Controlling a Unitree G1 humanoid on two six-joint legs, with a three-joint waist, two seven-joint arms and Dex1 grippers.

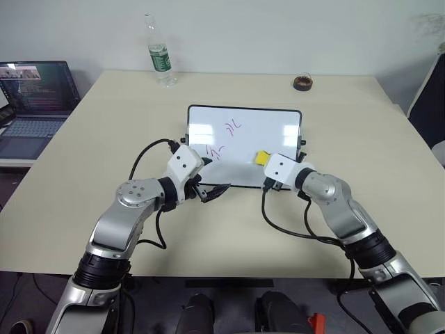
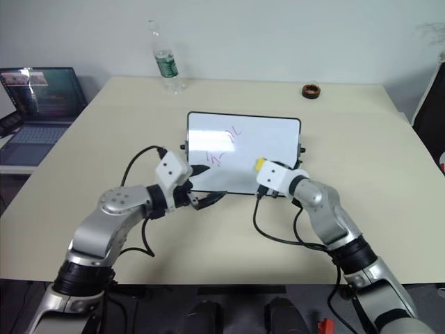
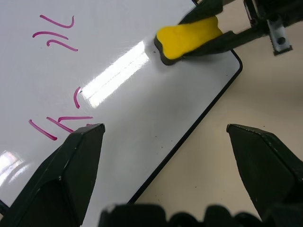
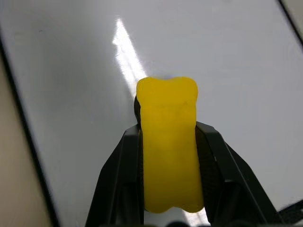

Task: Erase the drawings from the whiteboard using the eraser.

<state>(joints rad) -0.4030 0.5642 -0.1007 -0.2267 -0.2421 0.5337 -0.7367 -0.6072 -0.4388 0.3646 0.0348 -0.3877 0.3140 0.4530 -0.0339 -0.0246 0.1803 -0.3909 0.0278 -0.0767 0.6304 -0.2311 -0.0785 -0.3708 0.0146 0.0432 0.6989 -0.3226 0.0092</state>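
The whiteboard [image 1: 272,133] stands tilted at the middle of the table, black-framed. Pink drawings [image 1: 233,127] sit near its centre, with more strokes [image 1: 215,151] toward its near left; the left wrist view shows these drawings [image 3: 54,35] in small groups. My right gripper [image 4: 169,128] is shut on the yellow eraser [image 1: 262,158], which rests on the board's near right part, apart from the strokes. My left gripper [image 3: 164,127] hangs open and empty over the board's near edge, one finger over the white surface and the other over the table.
A laptop [image 1: 35,104] stands open on a side surface at the far left. A plastic bottle [image 1: 160,59] stands at the table's back edge and a dark round coil [image 1: 302,83] lies at the back right. A dark chair [image 1: 427,97] is off the right side.
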